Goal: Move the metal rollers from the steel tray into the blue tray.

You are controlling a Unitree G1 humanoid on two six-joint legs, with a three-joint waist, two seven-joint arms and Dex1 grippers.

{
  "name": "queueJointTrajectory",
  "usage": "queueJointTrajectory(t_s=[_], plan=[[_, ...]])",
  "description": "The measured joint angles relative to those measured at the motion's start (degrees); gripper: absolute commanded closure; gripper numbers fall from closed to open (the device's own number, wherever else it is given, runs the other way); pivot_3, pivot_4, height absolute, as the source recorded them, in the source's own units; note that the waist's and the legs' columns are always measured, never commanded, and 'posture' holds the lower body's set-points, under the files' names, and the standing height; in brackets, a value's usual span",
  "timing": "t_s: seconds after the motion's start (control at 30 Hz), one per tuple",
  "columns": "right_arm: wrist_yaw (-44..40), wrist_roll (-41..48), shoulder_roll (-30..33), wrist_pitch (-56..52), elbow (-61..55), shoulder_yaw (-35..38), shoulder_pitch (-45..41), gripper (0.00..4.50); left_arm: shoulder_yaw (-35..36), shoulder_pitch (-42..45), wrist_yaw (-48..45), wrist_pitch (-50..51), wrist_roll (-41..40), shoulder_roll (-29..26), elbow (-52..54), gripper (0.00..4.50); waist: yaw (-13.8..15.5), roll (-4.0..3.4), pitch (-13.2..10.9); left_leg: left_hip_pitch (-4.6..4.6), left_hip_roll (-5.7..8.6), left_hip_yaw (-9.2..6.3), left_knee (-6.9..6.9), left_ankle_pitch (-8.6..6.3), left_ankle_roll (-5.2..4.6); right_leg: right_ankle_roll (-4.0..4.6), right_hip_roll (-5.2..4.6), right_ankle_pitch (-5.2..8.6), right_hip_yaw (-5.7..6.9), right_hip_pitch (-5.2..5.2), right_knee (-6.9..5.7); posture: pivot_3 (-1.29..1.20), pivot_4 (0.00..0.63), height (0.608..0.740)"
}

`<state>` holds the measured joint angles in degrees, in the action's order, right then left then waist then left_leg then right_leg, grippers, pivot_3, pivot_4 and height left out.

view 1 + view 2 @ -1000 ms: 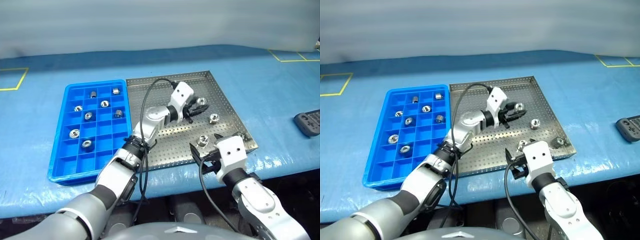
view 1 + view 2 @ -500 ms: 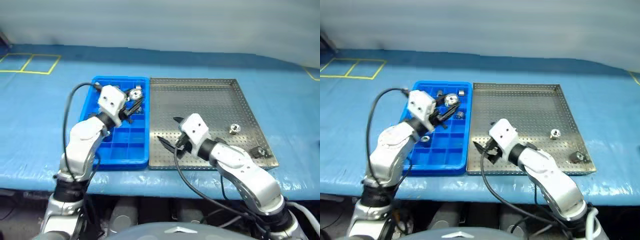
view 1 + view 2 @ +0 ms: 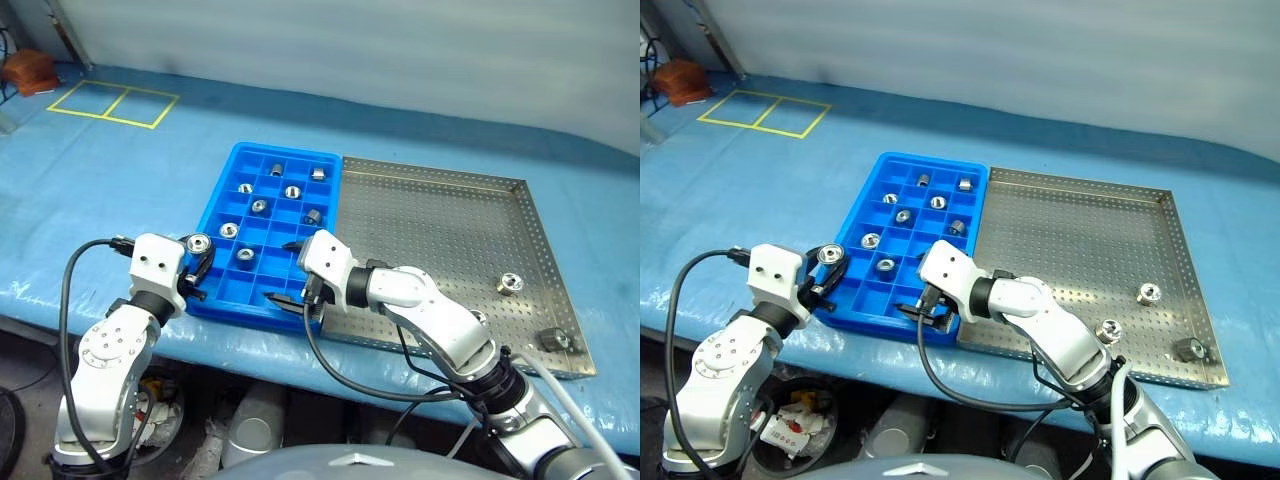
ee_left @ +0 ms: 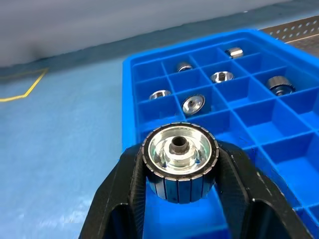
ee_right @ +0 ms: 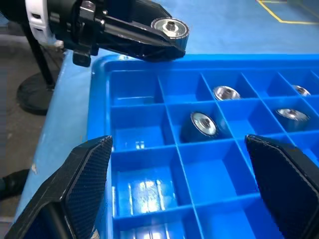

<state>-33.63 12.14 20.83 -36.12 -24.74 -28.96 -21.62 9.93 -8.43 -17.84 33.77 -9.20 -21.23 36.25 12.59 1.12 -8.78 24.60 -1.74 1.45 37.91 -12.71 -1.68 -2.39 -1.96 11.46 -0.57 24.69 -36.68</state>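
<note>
Left gripper (image 3: 197,262) is pinching one of the metal rollers (image 4: 180,162) between its black fingers; in the left wrist view the roller sits face-on to the camera, bore visible, clamped on both sides. A second ago that gripper was out over the steel tray (image 3: 440,215) with the roller; now it hangs at the near left corner of the blue tray (image 3: 215,205), just outside or over the rim, can't tell which from the head views. So the carry looks done and the drop isn't: the roller is not in a compartment yet.

Right gripper (image 3: 290,272) is spread wide and empty. It has swung left from the near edge of the steel tray to the near right part of the blue tray, jaws over empty compartments in its wrist view. The camera also shifted left between frames, so part of that apparent shift is view change.

Blue tray holds eight rollers (image 3: 258,206), each in its own compartment, mostly far and middle rows; the near rows are empty. Three rollers (image 3: 510,284) are left on the steel tray, all toward its right near side, well apart from both grippers.

Judgement: next step is to bring the left gripper over a free near compartment and release. The right gripper sits close to that zone, so there's some collision risk if both go for the same cells. After this one, three more to move.
</note>
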Motion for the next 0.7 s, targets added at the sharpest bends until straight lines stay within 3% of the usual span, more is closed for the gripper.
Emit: queueJointTrajectory(t_s=[0.3, 0.7], plan=[[-0.6, -1.1, -0.5, 0.5, -0.2, 0.1, 0.5, 0.0, -1.7, -1.0, 0.1, 0.0, 0.1, 0.1, -0.2, 2.81, 4.8, -0.01, 0.0, 0.26, 0.02, 0.27, -0.09, -0.13, 0.22, 0.01, -0.03, 0.01, 0.07, 0.41, 0.09, 0.42, 0.15, 0.74], [1.1, -1.3, -0.1, -1.9, -2.6, 1.1, 4.0, 0.0, -4.0, -3.8, -2.8, 0.7, -2.3, -1.1, -0.2, 2.81, 5.5, -0.03, 0.1, 0.55, 0.06, 0.36, -0.05, -0.09, 0.17, 0.01, 0.01, 0.01, 0.1, 0.71, 0.07, 0.4, 0.15, 0.74]])
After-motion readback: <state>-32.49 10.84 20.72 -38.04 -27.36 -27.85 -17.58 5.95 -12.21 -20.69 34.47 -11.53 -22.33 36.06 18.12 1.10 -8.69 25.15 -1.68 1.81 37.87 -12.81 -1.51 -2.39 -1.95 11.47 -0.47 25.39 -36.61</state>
